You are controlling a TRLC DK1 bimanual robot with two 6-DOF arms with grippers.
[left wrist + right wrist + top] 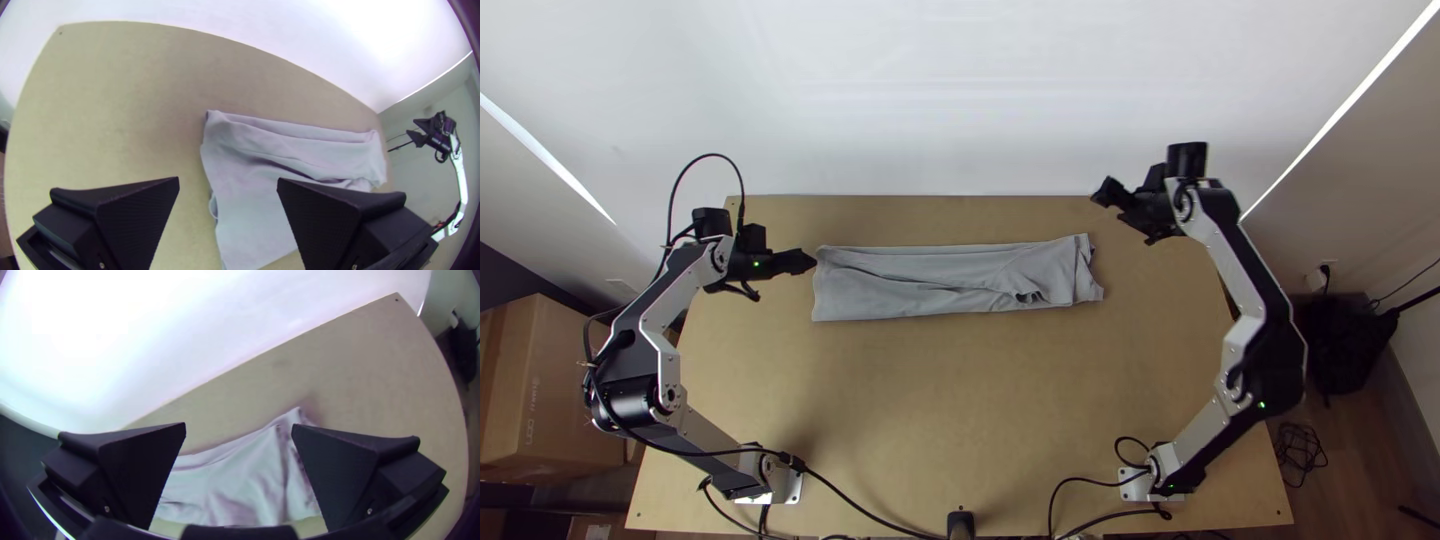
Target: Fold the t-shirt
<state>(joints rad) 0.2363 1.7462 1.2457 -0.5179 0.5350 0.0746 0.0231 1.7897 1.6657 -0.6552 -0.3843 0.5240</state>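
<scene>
In the top view the grey t-shirt lies as a long, narrow, wrinkled strip across the far half of the table, with loose layers and a small dark gap near its right end. My left gripper is raised just off the strip's left end, fingers wide apart. Beyond the right end, up and to the side, hangs my right gripper, also open. Between and behind the left wrist view's gripper the shirt shows its uneven end. The right wrist view has the gripper above the shirt's other end. Neither holds cloth.
Bare wooden table stretches in front of the shirt, between the arm bases. A white wall rises behind the far edge. Black cables run along the near edge. A cardboard box stands off the table's left side.
</scene>
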